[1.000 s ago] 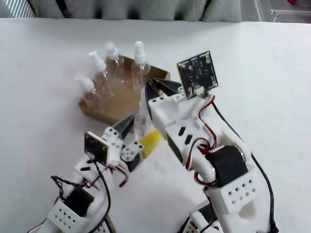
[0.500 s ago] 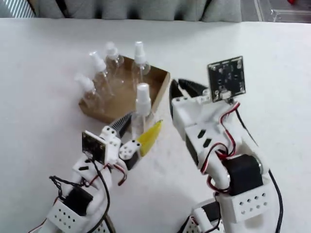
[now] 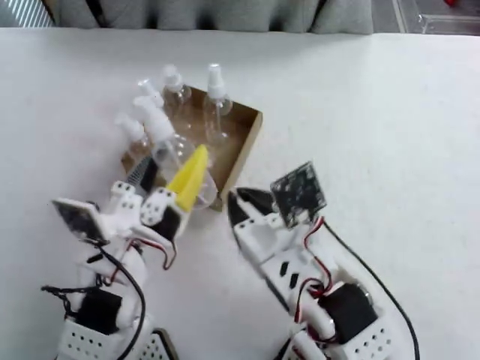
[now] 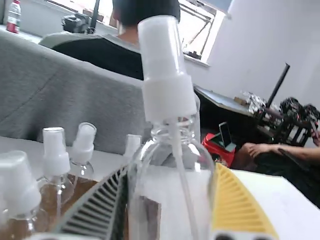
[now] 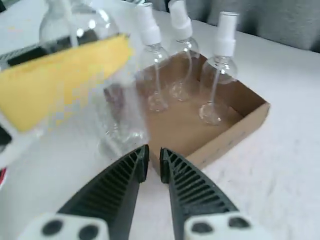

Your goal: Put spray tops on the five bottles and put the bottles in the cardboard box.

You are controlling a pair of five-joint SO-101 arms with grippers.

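My left gripper (image 3: 174, 159) is shut on a clear bottle (image 3: 166, 142) with a white spray top, held tilted above the near-left part of the cardboard box (image 3: 244, 139). In the left wrist view that bottle (image 4: 172, 150) stands between the black ribbed finger and the yellow finger (image 4: 237, 205). Several capped bottles (image 3: 216, 94) stand in the box. My right gripper (image 3: 238, 201) sits just in front of the box's near corner, shut with nothing between its black fingers (image 5: 122, 187). Its own view shows the box (image 5: 235, 127), standing bottles (image 5: 215, 75) and the held bottle (image 5: 120, 125).
White tabletop (image 3: 375, 112) lies open to the right of the box and behind it. A grey padded edge (image 3: 225, 15) runs along the far side of the table. Both arm bodies crowd the near edge.
My left gripper carried the capped bottle from the box's near side up and left over the box. The right arm drew back toward the near edge and its fingers came together.
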